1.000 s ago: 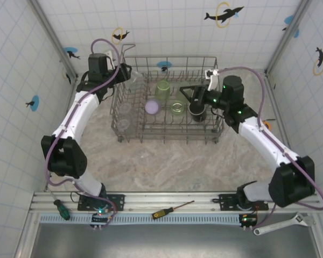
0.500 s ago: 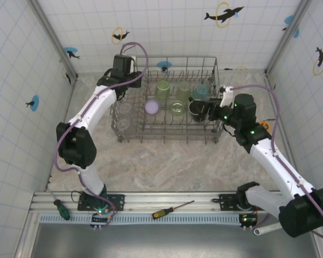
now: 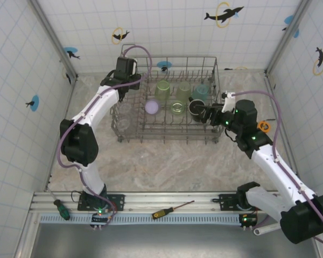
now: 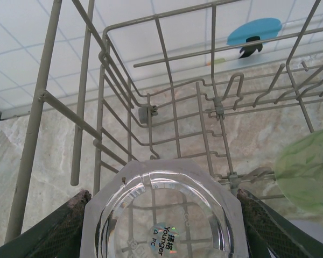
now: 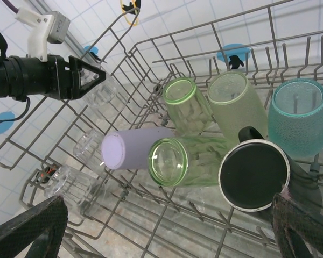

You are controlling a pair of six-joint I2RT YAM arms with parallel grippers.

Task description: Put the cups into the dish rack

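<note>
The left claw (image 5: 99, 80) hugs a clear cup (image 4: 160, 212) by its sides at the far left corner of the dish rack (image 3: 167, 58); the cup looks light, hard and slippery, so its middle seems the best place to hold, while the right claw (image 3: 211, 113) gapes wide and empty.

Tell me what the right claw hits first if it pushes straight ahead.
Probably the black mug, just ahead inside the rack; depth is unclear, so the green cup beside it could come first.
</note>
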